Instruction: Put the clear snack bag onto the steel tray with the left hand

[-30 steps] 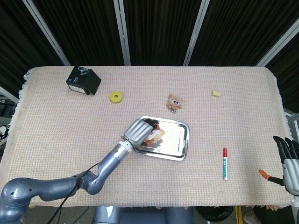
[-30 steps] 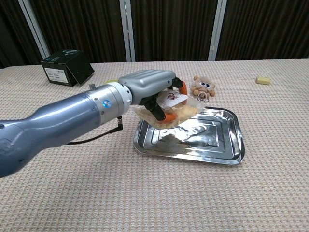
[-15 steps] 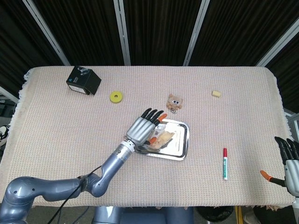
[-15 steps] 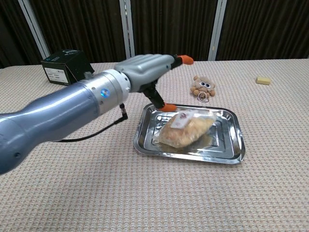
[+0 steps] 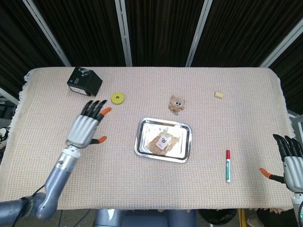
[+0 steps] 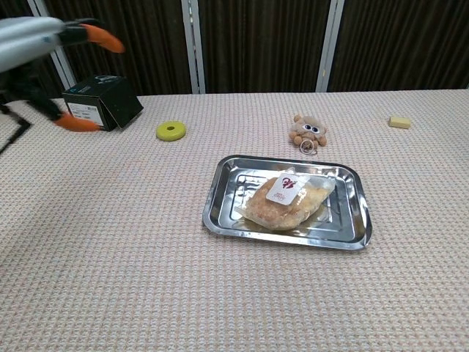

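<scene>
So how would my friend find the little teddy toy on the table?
Start at the shiny steel tray in the middle of the table, with the clear snack bag lying in it. Look just past its far edge: the little teddy toy lies there on the cloth. It is the only furry brown thing with a face.
</scene>
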### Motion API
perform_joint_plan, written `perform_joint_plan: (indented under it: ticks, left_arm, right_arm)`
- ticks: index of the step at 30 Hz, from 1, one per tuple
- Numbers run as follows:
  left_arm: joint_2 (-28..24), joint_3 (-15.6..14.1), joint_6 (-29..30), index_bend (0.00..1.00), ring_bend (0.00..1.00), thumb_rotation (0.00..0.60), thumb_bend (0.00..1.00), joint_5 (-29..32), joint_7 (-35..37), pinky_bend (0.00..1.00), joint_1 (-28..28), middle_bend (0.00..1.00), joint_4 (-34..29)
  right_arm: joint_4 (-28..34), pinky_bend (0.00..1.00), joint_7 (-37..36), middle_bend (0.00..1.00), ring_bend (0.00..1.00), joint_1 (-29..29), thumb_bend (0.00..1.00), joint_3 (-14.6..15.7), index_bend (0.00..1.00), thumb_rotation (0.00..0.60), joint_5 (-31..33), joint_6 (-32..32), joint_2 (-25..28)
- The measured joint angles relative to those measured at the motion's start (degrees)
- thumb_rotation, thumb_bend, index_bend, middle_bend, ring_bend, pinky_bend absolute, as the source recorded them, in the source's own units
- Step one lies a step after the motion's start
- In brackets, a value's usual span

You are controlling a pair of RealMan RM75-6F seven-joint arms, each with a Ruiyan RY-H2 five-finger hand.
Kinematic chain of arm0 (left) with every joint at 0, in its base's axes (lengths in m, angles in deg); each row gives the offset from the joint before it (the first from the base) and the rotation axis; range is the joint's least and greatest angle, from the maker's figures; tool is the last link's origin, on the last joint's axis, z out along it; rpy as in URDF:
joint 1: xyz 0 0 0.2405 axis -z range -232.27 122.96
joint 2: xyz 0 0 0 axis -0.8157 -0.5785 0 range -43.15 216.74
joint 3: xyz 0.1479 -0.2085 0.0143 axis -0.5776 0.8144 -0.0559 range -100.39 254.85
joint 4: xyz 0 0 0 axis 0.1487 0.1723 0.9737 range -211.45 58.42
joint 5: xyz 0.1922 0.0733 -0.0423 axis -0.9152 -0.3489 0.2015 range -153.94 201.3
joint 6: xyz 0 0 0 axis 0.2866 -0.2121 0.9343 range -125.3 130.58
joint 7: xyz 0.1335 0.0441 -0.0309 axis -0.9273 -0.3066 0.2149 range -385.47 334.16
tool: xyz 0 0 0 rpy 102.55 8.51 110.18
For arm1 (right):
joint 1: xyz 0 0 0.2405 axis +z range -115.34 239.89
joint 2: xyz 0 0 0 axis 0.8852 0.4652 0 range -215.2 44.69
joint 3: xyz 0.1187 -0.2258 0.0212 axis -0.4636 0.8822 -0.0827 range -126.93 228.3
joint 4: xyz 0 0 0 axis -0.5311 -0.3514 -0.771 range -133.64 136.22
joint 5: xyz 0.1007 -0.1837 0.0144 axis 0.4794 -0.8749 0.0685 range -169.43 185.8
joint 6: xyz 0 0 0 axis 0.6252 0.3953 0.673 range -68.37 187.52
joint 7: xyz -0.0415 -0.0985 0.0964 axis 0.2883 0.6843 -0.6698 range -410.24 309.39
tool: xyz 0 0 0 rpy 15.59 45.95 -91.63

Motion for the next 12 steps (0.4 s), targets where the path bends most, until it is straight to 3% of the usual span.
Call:
perform_joint_plan:
  ticks: [7,12]
  left_arm:
    - [-8.6,-9.7,11.4,0.16,0.0,0.582,0.03,-9.3,13.4,0.0,-13.6,0.0,0.2]
    - [-10.2,-12.8,16.7,0.16,0.0,0.583,0.03,-11.7,17.3,0.0,-19.8,0.0,2.7]
  right_arm:
    - [0.0,0.0,3.9,0.08,0.0,0.3,0.0,-1.5,0.01,0.6,2.5,0.5,-1.8]
    - [1.0,0.0,6.1,0.08,0.0,1.0,0.0,-2.0,0.01,0.6,3.0,-0.1,-2.3]
